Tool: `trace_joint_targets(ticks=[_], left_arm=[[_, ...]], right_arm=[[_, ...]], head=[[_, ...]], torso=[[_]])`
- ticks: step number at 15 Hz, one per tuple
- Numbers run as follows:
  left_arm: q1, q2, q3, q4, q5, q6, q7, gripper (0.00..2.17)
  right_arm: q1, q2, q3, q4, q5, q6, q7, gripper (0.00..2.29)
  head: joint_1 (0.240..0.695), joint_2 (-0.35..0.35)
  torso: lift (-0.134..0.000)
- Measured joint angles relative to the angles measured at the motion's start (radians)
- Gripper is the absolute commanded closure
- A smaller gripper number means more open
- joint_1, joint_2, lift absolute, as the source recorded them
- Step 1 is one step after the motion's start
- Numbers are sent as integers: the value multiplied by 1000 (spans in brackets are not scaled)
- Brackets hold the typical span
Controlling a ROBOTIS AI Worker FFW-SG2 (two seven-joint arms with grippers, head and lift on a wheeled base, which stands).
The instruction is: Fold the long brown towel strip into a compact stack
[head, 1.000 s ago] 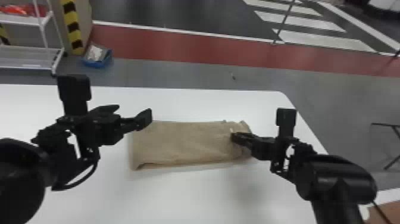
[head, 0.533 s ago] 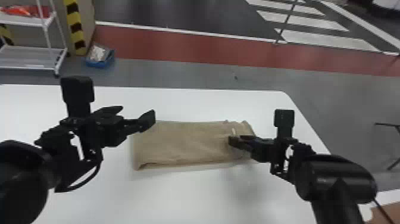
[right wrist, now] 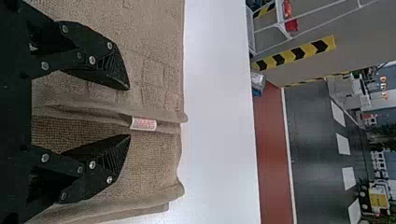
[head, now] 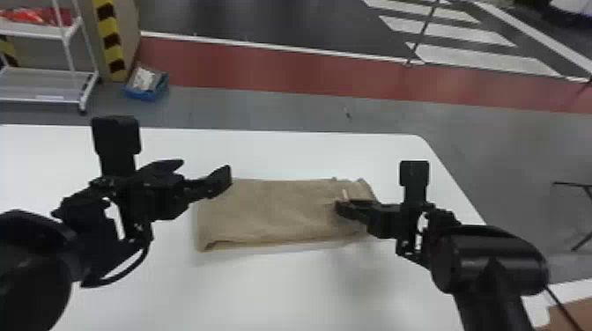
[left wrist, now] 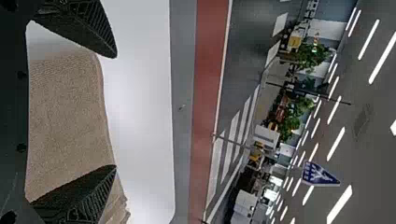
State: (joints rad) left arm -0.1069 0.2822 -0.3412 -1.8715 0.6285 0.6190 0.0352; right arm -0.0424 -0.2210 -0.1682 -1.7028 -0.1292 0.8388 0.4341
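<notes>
I have the brown towel strip (head: 268, 211) lying folded on the white surface (head: 264, 299), longer from left to right than from near to far. At its near left corner, I can see the upper layer's edge curling over a darker gap.

My left end effector (head: 202, 171) hangs by the towel's far left corner, tilted toward the right. Its fingers stand wide apart with nothing gripped, and in the left wrist view the cloth shows beyond and between them.

My right end effector (head: 348, 207) is over the right part of the towel, coming in from the right. The right wrist view gives me its two fingers spread, one on each side of a raised edge of cloth that runs from near to far. They aren't closed on it; I can't tell whether either fingertip touches the towel below. A small white tag with red print (right wrist: 144, 124) sticks out from that edge, toward its far end. Farther right, more cloth edges lie in layers at the towel's right end.

Beyond the surface, a blue bin (head: 147, 91) sits on the floor at the far left, near a white rack (head: 44, 97).
</notes>
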Motion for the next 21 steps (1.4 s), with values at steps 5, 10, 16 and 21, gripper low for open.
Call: trace_joint_targets(ticks=[5, 10, 16, 21], left_arm=[[6, 0, 4, -5, 4, 0, -8, 36], [6, 0, 5, -9, 6, 2, -8, 36], [10, 0, 5, -12, 12, 3, -9, 39], [9, 1, 12, -12, 12, 3, -8, 39]], right_arm=[[-15, 1, 4, 11, -4, 35, 7, 937], [1, 2, 5, -20, -12, 40, 9, 934], [20, 1, 5, -74, -6, 47, 10, 1447], [38, -5, -7, -112, -12, 47, 6, 1342]], head=[[695, -251], [695, -246], [695, -246], [695, -247]], torso=[[-125], [-125], [-125], [-125]])
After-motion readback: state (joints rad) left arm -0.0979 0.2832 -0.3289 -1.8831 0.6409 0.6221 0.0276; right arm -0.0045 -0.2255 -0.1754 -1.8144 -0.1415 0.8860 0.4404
